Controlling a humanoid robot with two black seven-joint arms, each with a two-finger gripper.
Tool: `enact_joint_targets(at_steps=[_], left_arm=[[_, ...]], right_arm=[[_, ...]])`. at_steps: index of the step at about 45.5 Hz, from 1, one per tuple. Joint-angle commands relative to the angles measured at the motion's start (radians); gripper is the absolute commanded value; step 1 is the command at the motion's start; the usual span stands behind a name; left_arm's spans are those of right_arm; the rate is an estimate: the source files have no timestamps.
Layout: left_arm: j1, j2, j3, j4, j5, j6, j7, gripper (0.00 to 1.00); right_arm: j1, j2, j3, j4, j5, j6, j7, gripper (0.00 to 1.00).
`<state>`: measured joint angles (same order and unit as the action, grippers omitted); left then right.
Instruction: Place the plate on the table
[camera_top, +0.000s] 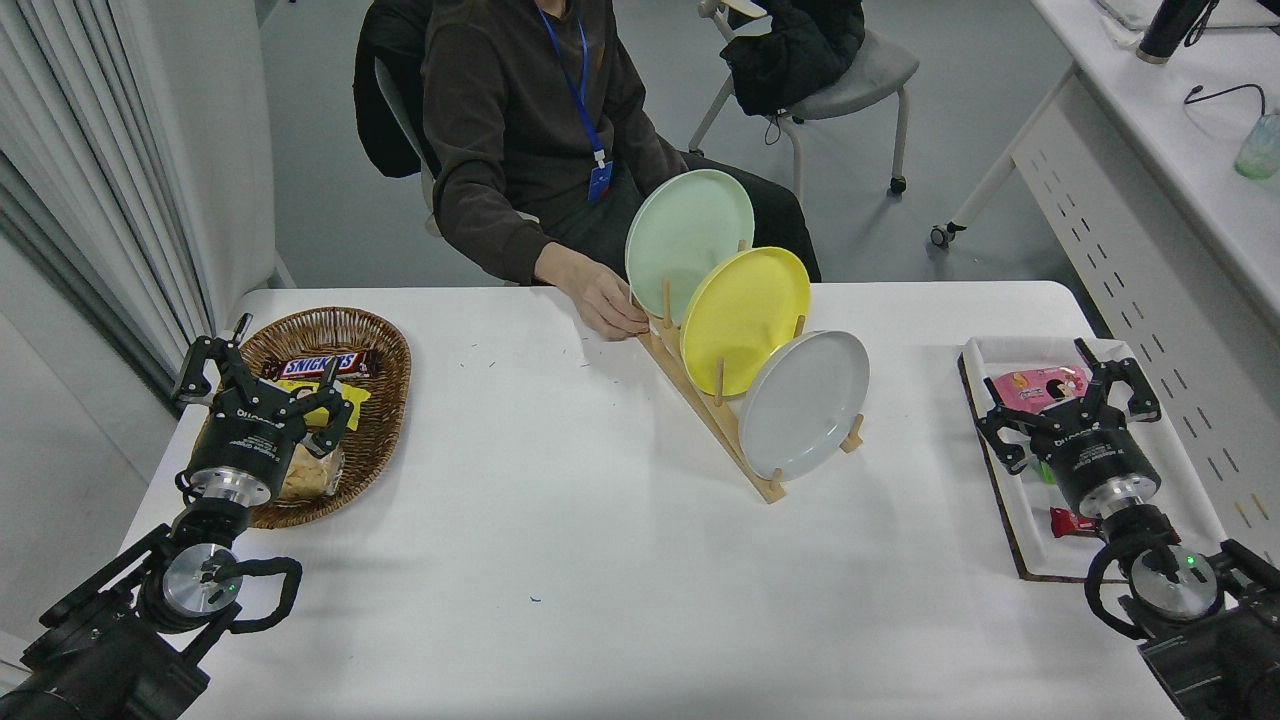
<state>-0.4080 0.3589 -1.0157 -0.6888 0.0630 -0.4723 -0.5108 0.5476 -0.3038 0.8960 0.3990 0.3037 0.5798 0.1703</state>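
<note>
Since nothing is held yet: step — approach not begun.
Right gripper (1070, 395): fingers spread, empty, over the snack tray (1000, 500).
Left gripper (262, 375): parked, open, by the wicker basket (385, 340).
Grey plate (803, 404): upright in the wooden rack's (700, 395) nearest slot.
Next: reach left, pinch the rim — lift clear, lay it on the table (560, 520).

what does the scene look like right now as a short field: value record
target: pale grey plate, upright in nearest slot of wooden rack
other plates: yellow plate middle, mint-green plate farthest
rack steadied by: person's hand at far end
right gripper: open, over white tray, apart from rack
left gripper: open, over wicker basket
table: bare white in front of rack
</note>
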Motion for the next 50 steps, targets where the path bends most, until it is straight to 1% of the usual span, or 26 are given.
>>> enact_joint_targets(at_steps=[1,50], left_arm=[[0.0,0.0,0.0,0.0,0.001,0.0,0.0,0.98],[0.0,0.0,0.0,0.0,0.0,0.0,-0.002,0.98]], right_arm=[[0.0,0.002,0.004,0.0,0.0,0.0,0.0,0.99],[0.031,-0.003,-0.006,0.008,-0.005,0.002,0.0,0.99]])
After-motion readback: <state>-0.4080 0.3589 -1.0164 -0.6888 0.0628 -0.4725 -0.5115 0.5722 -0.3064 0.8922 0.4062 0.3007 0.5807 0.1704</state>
